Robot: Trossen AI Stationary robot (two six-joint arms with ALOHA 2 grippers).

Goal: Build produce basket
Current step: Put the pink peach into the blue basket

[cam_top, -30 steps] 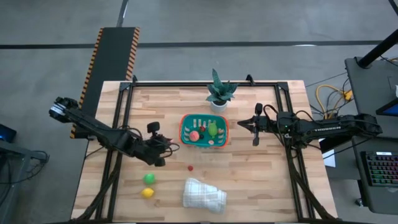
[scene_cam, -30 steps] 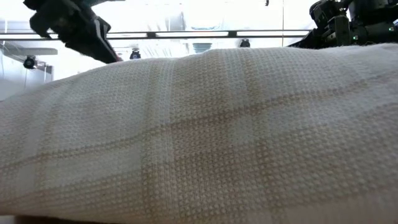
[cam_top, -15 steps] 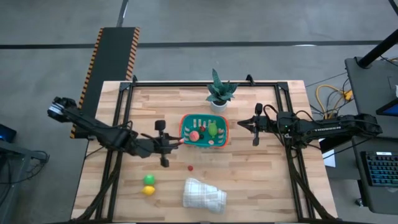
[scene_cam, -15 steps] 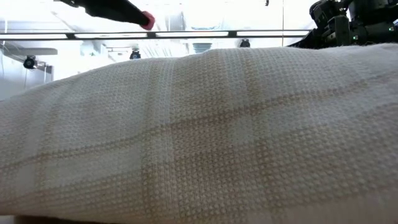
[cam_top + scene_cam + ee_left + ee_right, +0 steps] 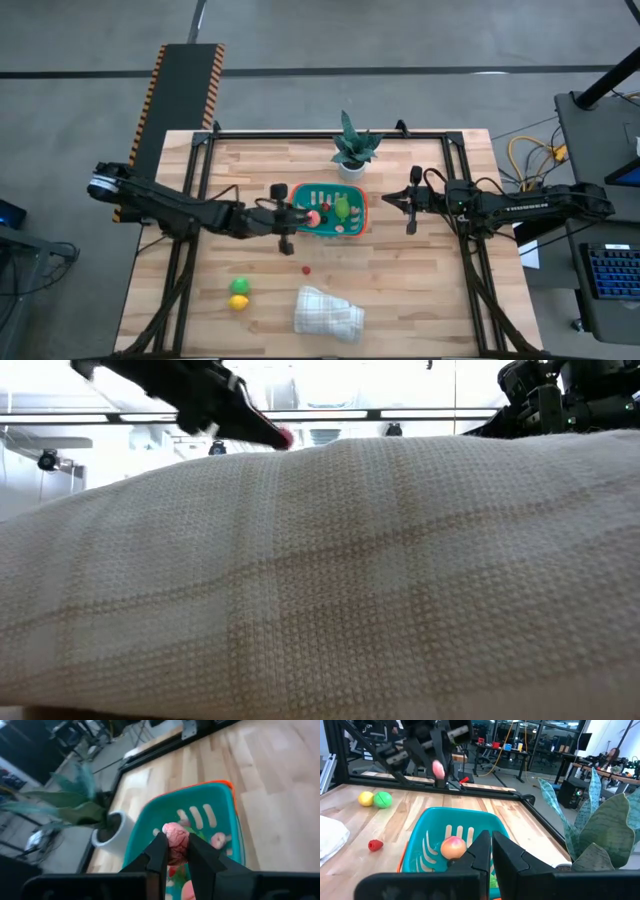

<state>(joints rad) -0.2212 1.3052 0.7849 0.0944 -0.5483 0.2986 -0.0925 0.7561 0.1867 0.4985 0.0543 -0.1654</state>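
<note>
My left hand [image 5: 175, 851] pinches a small pink piece [image 5: 175, 836], bumpy and light, likely slippery, gripped across its middle, above the basket [image 5: 301, 222] mid-surface. My right hand [image 5: 411, 203] waits closed beside the basket's other side.

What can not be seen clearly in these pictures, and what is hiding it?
- Low view: the white cloth fills the picture, hiding the table and basket.
- Right wrist view: the right gripper fingers cover part of the basket contents.
- High view: the pink piece in the left gripper is too small to identify.
</note>
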